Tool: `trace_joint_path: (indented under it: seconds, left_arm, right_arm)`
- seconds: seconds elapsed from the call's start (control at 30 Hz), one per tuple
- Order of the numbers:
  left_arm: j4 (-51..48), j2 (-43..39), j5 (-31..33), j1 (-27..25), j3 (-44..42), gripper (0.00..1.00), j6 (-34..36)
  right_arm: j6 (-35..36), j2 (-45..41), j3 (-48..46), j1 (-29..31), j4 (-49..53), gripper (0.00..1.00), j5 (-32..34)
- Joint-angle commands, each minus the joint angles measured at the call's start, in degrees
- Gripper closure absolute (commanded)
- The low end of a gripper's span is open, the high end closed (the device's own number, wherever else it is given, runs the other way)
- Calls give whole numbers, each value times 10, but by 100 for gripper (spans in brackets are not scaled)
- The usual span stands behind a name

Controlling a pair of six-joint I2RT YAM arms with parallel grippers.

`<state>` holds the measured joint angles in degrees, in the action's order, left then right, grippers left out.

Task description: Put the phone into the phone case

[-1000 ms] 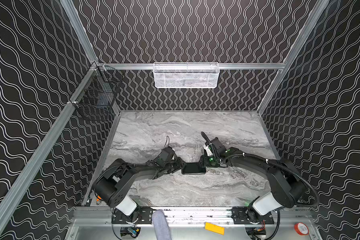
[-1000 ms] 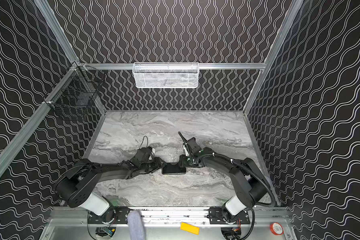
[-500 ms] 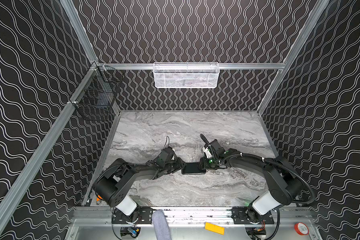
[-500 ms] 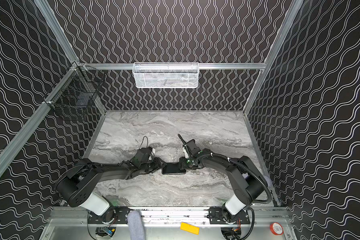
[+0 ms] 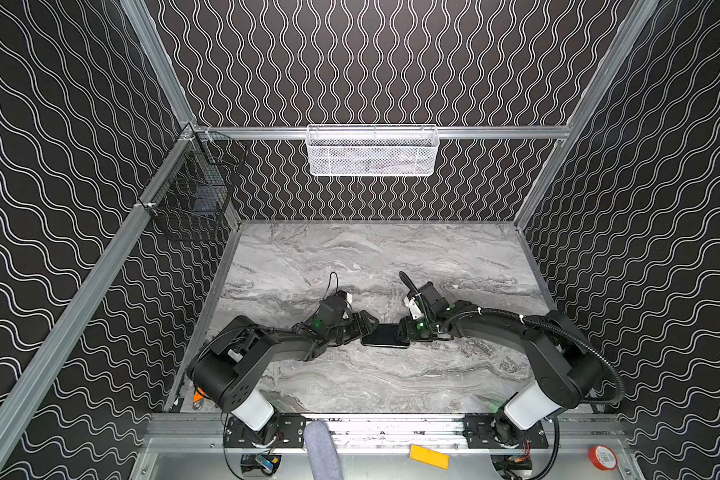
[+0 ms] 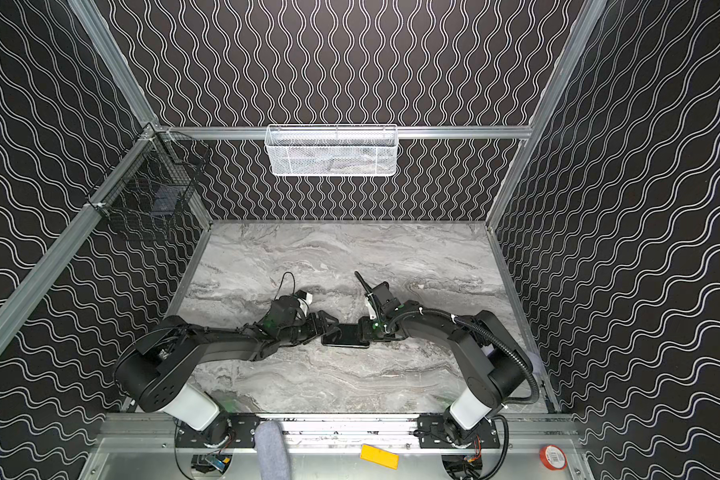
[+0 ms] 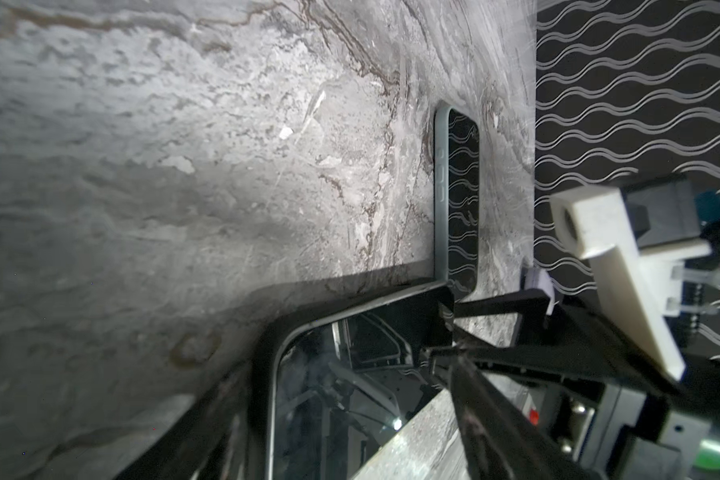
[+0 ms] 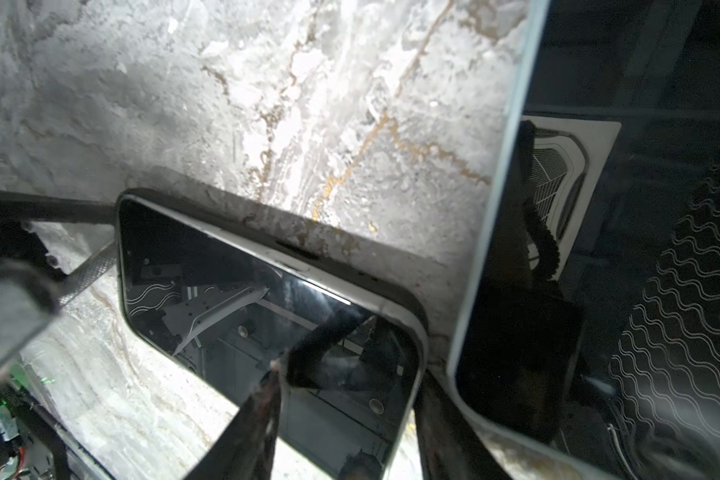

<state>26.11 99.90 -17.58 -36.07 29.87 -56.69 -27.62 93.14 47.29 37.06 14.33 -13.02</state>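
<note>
The phone (image 5: 385, 336) lies flat, screen up, mid-table in both top views (image 6: 346, 336). Around its silver edge runs the black rim of the phone case (image 8: 341, 266), which also shows in the left wrist view (image 7: 267, 345). My left gripper (image 5: 368, 326) is open, its fingers standing clear on either side of the phone's left end (image 7: 341, 386). My right gripper (image 8: 350, 415) is open at the right end. One fingertip (image 8: 275, 370) rests over the screen (image 8: 225, 299); the other finger (image 8: 441, 432) is outside the phone's corner.
A second dark-screened slab (image 7: 460, 187) with a pale edge lies flat beside the right gripper (image 8: 512, 332), under that arm. A white mesh basket (image 5: 373, 149) hangs on the back wall and a black wire basket (image 5: 192, 195) on the left wall.
My left gripper's jaws have spread apart and stand off the phone's left end. The right gripper has stayed at the right end, closing slightly. The phone has not moved.
</note>
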Motion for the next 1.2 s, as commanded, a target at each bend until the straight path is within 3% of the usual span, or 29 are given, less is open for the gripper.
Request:
trace_joint_path:
  seconds: [0.0,0.23,0.4,0.67,0.77,1.0,1.17]
  left_arm:
    - [-100,-5,-4,0,-5,21,10]
    - [-52,-18,-34,7,-29,25,-16]
    - [20,-16,-52,15,-50,38,-39]
    - [113,-15,-74,20,-70,40,-65]
    - [145,-19,-74,20,-84,41,-79]
    - [207,-31,-62,20,-119,54,-91]
    - [313,-7,-58,20,-154,58,-116]
  right_arm:
    - [-7,5,-3,2,-4,47,-14]
    - [-8,8,0,4,-6,47,-16]
    - [-10,8,-1,5,-8,47,-16]
    - [-13,7,-4,5,-10,47,-17]
    - [-13,8,-3,5,-11,47,-17]
    - [-13,13,-1,5,-14,47,-20]
    - [-13,9,-4,5,-15,47,-20]
